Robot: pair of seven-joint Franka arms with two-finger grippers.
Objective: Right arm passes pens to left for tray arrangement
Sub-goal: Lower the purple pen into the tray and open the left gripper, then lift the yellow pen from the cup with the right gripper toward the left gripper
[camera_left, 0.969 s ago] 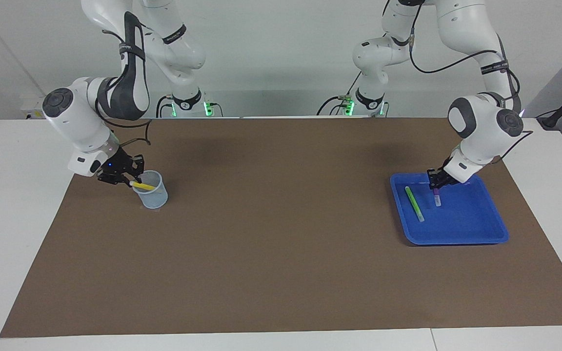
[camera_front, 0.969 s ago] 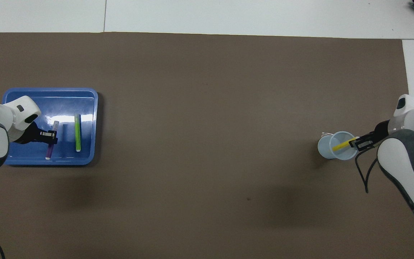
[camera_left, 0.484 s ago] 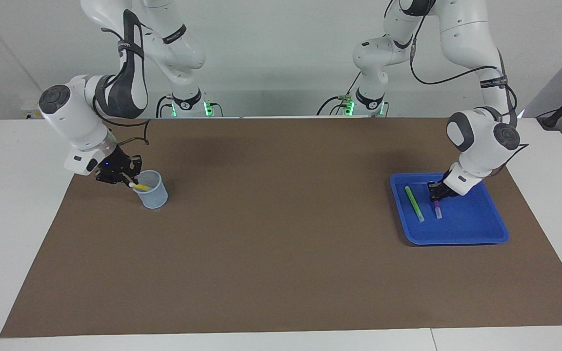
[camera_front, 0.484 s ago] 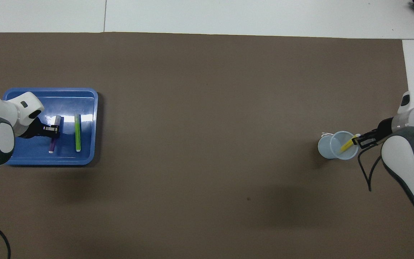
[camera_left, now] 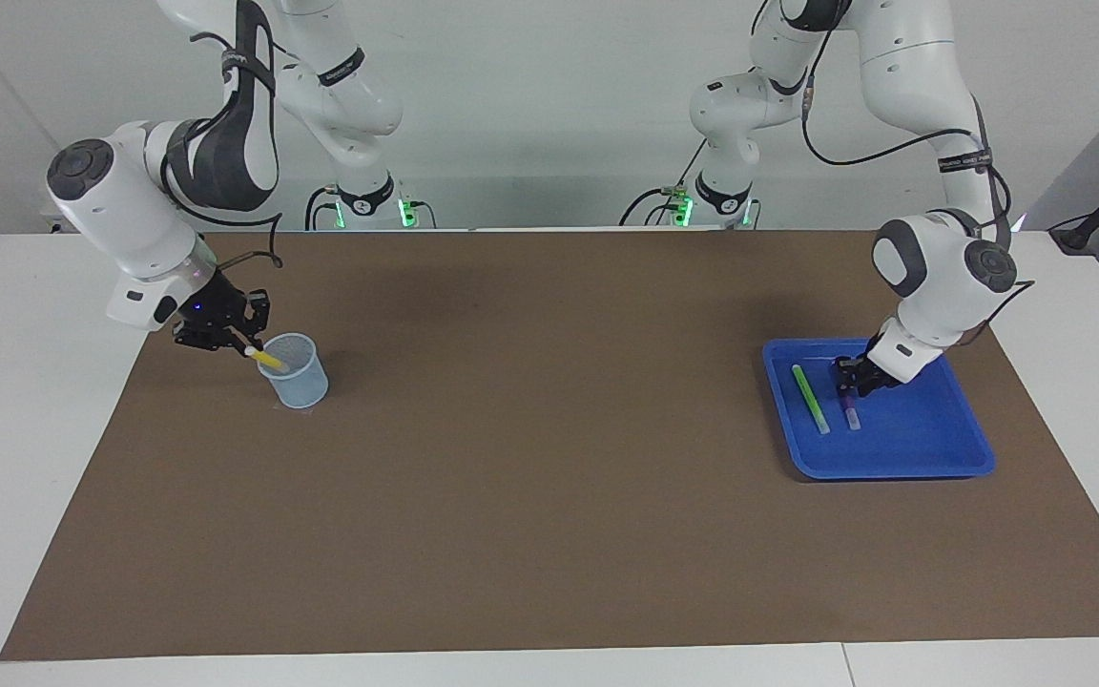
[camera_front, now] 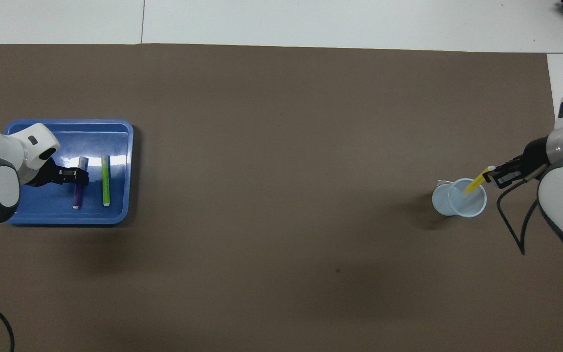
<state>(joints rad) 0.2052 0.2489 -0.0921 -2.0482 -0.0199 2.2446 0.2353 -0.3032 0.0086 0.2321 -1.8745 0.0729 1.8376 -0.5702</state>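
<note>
Care is called for at the plastic cup (camera_left: 294, 369), where the yellow pen (camera_left: 266, 359) is gripped at its upper end by the right claw (camera_left: 228, 336), clenched on it, with the pen slanting down over the cup's rim. The lift is best made along the pen's own slant, so that the lower tip clears the rim and the light cup is not tipped over. Once clear, the pen should be carried toward the tray (camera_left: 931, 447) with a free length left exposed for the second grasp.

In the tray, at the left arm's end of the bench (camera_left: 549, 496), the green pen (camera_left: 809, 399) lies flat, and the purple pen (camera_left: 850, 412) lies just beside it, nearly parallel. The left claw (camera_left: 853, 380) is low over the purple pen's upper end; whether it is released or clenched cannot be told.
</note>
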